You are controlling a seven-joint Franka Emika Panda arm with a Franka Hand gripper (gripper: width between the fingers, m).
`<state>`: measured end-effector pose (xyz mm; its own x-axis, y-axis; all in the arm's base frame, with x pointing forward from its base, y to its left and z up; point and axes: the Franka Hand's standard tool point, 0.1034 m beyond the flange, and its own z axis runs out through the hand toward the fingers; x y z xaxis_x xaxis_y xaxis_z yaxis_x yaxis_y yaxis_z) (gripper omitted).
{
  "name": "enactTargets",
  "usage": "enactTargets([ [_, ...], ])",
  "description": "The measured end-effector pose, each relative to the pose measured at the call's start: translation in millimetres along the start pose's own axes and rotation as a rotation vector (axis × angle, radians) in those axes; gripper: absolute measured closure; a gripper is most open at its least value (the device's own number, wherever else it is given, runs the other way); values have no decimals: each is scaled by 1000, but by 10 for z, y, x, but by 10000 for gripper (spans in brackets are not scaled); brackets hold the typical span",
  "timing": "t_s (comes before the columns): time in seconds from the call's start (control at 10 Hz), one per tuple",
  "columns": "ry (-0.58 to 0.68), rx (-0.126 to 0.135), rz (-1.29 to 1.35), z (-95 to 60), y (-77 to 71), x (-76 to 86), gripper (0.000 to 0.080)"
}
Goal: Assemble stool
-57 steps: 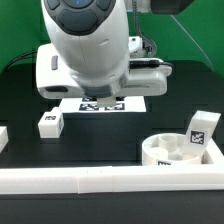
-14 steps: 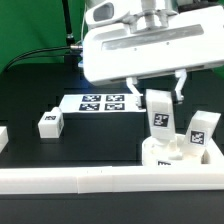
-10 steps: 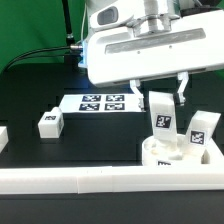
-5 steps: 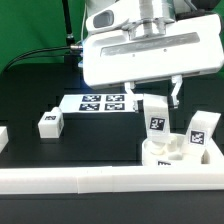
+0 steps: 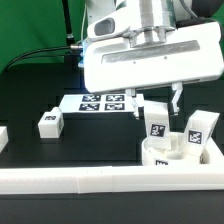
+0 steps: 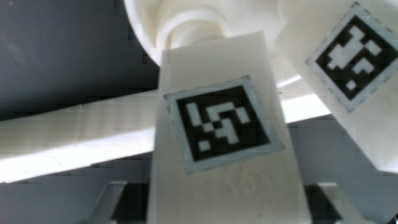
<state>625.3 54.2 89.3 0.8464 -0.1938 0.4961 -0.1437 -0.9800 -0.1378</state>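
Gripper (image 5: 158,102) clamps leg (image 5: 157,125) over seat (image 5: 166,160), second leg (image 5: 200,128) seemingly socketed just beside

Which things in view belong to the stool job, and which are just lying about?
Job: seat; held leg, gripped by the hand; standing leg at the seat; loose leg on the table.
Lying about: marker board; border rail.

Place: robotics lab — a test rig
Signs: matte black surface (image 5: 90,140), tagged flat white marker board (image 5: 100,102), plain green backdrop (image 5: 30,28)
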Motion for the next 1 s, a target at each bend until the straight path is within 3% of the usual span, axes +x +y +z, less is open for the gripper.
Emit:
enactTargets([
  [0.3,84,-13,-10,-7,-2,-43,475],
  [0.5,69,-11,-8,4,-10,-57,475],
  [0.7,66,-10,-9,9,-11,-66,245],
  [0.8,64,-10,-9,10,-10,-67,170],
  [1.0,39,-5,-18,-87,7,23,153],
])
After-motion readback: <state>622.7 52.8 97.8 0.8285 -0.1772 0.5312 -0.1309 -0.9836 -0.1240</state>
